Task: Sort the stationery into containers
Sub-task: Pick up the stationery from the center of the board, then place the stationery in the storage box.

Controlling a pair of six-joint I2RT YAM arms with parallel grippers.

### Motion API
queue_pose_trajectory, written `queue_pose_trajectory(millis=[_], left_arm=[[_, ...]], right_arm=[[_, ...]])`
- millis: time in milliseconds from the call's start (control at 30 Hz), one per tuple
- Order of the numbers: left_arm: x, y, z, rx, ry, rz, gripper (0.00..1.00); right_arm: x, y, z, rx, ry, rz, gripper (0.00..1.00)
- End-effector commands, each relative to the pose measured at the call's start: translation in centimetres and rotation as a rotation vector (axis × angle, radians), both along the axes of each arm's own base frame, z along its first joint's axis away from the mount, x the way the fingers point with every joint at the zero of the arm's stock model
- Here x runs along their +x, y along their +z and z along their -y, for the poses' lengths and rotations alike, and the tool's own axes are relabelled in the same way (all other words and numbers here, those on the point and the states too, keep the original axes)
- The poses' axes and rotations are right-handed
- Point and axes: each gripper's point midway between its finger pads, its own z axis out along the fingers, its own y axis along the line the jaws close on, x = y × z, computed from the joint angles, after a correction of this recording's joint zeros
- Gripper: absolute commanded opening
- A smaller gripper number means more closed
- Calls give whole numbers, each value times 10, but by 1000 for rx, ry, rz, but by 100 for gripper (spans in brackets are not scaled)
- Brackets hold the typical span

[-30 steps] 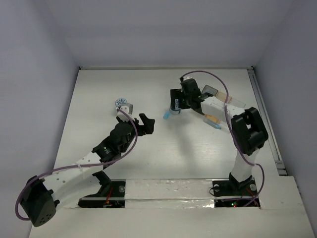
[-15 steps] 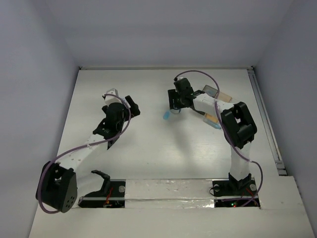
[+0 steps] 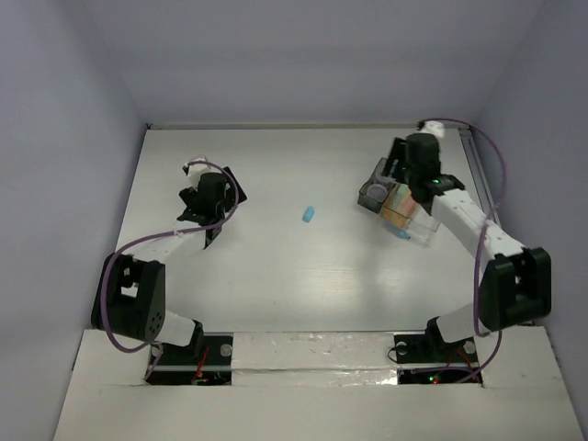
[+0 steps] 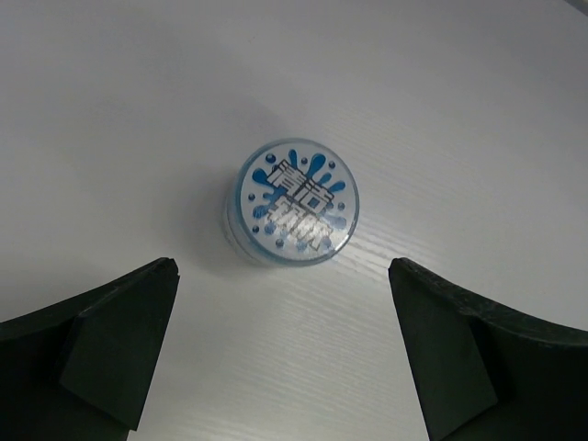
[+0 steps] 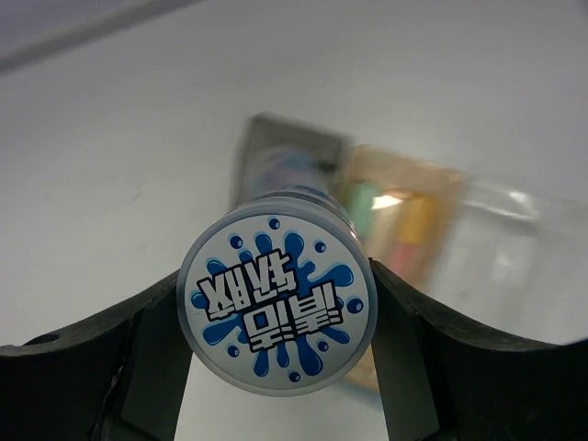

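Two jobs are advancing: your right gripper (image 5: 278,354), pinching one roll (image 5: 276,303), is now arriving just short of the bins (image 3: 401,204) for a drop, while your left gripper (image 4: 285,344) is hovering spread just behind the other roll (image 4: 292,204).

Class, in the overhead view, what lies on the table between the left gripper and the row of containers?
One small blue capsule; the stretch is otherwise bare, as the top view shows.
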Motion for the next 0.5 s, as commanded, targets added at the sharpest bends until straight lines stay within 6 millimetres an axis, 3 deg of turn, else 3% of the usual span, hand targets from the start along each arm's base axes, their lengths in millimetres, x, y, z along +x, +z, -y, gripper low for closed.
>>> queue_pose_trajectory(millis=[0,33,167,267,467], left_arm=[[26,17,-4,17,16,48,99],[31,20,-3,24,16,49,99],[39,5,1,37,-2,8,99],[44,1,7,25,-27,3,99],[47,-6,7,40,-32,-23,99]], right_arm=[[-5,16,66,28,-221,102,32],[-10,22,83,29,-263,117,32],[-22,7,122,31,-365,89,31],[-25,-15,140,43,-409,54,31],[-17,-28,150,52,-440,17,31]])
